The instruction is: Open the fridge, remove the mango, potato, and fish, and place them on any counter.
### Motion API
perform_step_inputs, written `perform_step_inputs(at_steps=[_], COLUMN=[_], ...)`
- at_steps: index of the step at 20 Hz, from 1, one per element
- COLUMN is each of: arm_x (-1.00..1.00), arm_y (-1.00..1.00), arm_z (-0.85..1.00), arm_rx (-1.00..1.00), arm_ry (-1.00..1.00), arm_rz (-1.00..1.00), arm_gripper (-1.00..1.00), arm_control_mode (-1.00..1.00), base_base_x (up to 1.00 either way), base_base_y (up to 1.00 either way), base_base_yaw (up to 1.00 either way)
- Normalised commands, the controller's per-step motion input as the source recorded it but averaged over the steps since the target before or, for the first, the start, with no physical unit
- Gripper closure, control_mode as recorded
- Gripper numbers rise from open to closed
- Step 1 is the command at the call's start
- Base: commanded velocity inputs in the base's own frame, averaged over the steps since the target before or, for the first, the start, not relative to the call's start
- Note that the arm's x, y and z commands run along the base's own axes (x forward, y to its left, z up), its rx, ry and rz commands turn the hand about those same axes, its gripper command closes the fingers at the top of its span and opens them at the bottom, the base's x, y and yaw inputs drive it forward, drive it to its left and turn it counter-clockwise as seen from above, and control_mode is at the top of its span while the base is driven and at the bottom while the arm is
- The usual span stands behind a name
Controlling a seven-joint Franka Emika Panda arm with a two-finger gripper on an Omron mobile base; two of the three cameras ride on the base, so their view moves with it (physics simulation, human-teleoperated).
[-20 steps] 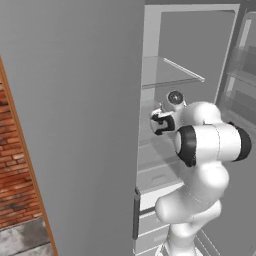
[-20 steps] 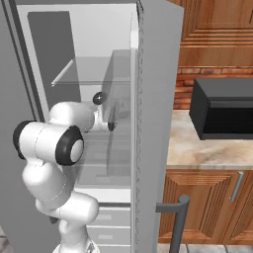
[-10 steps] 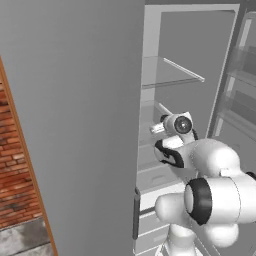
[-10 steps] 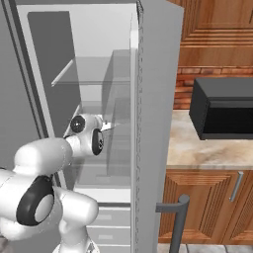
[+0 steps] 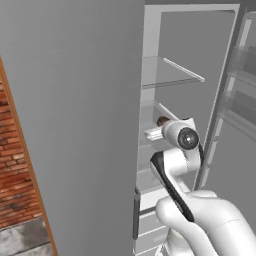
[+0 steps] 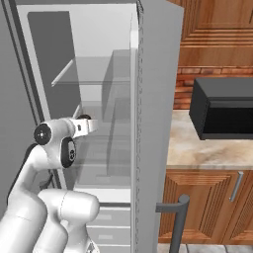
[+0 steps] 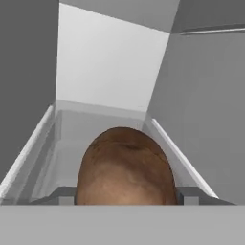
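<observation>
Inside the open fridge (image 6: 104,64), on a white shelf about mid-height, the brown potato (image 7: 125,167) sits between the jaws (image 7: 125,194) of the white arm, its rough skin bulging large in the hand view, with a grey finger tip (image 7: 64,195) tight at each flank. The jaws appear closed on the potato, though the lowest part of the grip is cut off, so the contact itself is likely rather than certain. In the left base view the potato (image 5: 163,121) shows as a small brown lump just beyond the wrist; in the right base view it is a dark speck (image 6: 85,117) at the jaws (image 6: 89,125). Above it hangs 1 glass shelf (image 5: 172,75), and white drawers (image 6: 113,222) lie below. To the right of the fridge, a black microwave (image 6: 222,108) stands on a marbled stone surface (image 6: 197,148) over wooden cabinets (image 6: 207,202). A brick wall (image 5: 20,165) flanks the fridge on the left.
</observation>
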Motion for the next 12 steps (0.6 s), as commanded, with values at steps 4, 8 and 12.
perform_step_inputs(at_steps=[4, 8, 12], arm_x=[-1.00, -1.00, -1.00], arm_y=[0.46, 0.18, 0.00], arm_z=[1.00, 1.00, 0.89], arm_rx=[0.07, 0.06, 0.06], arm_ry=[0.10, 0.17, 0.29], arm_rz=[0.00, 0.00, 0.00], arm_gripper=[1.00, 1.00, 1.00], arm_control_mode=[-1.00, -1.00, -1.00], base_base_x=[0.00, 0.00, 0.00], base_base_y=[0.00, 0.00, 0.00], base_base_yaw=[0.00, 0.00, 0.00])
